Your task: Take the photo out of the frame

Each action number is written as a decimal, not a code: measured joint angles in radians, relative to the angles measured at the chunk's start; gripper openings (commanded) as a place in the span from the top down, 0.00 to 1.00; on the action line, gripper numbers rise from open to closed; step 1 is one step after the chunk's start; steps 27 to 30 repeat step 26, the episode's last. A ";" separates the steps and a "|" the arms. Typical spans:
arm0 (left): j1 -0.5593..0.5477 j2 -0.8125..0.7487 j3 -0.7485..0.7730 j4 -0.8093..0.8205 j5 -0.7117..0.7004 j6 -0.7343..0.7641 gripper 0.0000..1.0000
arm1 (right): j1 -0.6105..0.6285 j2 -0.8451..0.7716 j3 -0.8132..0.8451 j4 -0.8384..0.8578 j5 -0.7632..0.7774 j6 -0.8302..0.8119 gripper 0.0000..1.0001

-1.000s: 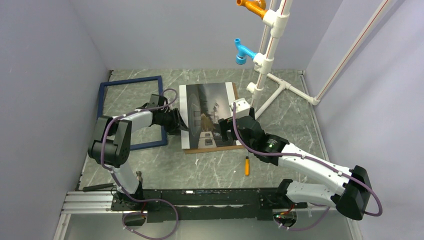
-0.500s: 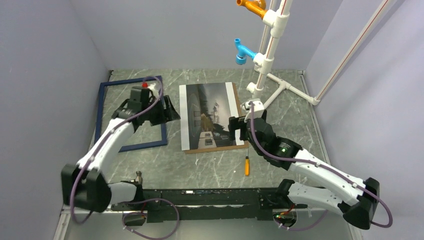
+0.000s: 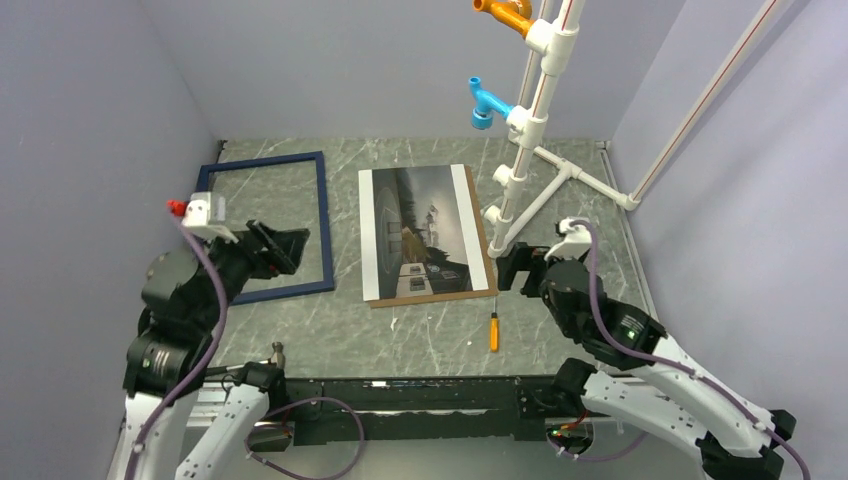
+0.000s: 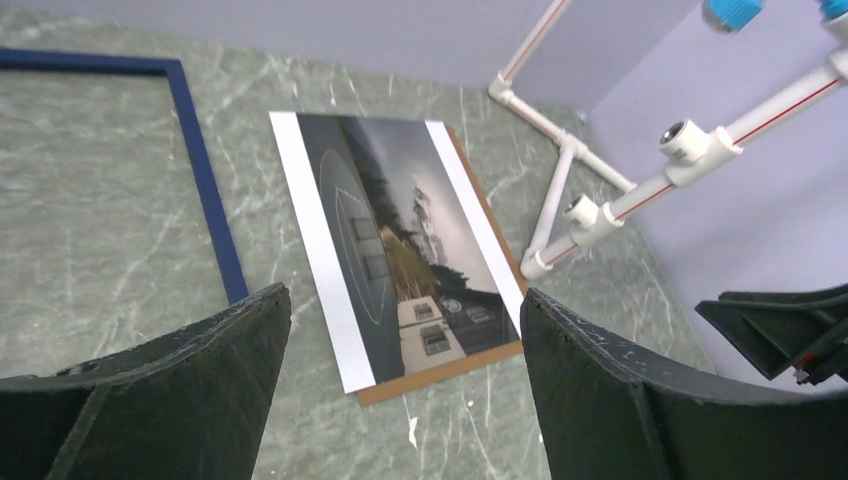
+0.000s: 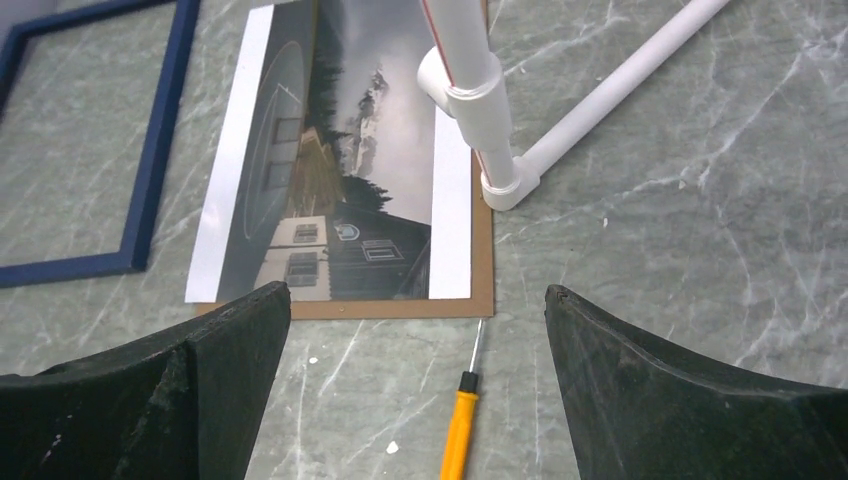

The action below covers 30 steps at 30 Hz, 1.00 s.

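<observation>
The photo [image 3: 425,230] lies flat on its brown board in the middle of the table, outside the frame; it also shows as the photo [image 4: 395,240] and the photo [image 5: 340,170]. To its left lies the navy blue frame [image 3: 262,161], holding nothing, seen too as the frame [image 4: 205,190] and the frame [image 5: 155,150]. My left gripper [image 3: 290,248] hovers open above the frame's near right part, with nothing between its fingers [image 4: 405,293]. Just off the photo's near right corner, my right gripper [image 3: 512,268] is raised and open, and it holds nothing [image 5: 417,290].
An orange-handled screwdriver [image 3: 493,330] lies just in front of the photo's near right corner, also seen as the screwdriver [image 5: 462,420]. A white pipe stand [image 3: 530,130] with blue and orange fittings rises right of the photo, its foot [image 5: 500,185] touching the board. Walls close in left, right and behind.
My left gripper has drawn back left from the gap between frame and photo and opened wider. My right gripper has backed away from the photo's right edge. Photo and frame have not moved.
</observation>
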 measured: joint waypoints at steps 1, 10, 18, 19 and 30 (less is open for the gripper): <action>0.000 -0.027 0.000 -0.003 -0.013 0.000 0.12 | 0.000 -0.017 -0.002 -0.011 0.005 0.005 0.00; 0.000 -0.157 0.000 -0.022 -0.094 0.000 0.12 | -0.001 -0.226 -0.043 -0.052 0.010 0.028 0.00; 0.000 -0.157 -0.002 -0.040 -0.105 0.000 0.12 | -0.001 -0.286 -0.066 -0.034 0.000 0.026 0.00; 0.000 -0.157 -0.002 -0.039 -0.105 0.000 0.12 | -0.001 -0.286 -0.066 -0.033 -0.003 0.025 0.00; 0.000 -0.150 -0.011 -0.039 -0.103 0.000 0.12 | -0.001 -0.282 -0.067 -0.033 -0.004 0.023 0.00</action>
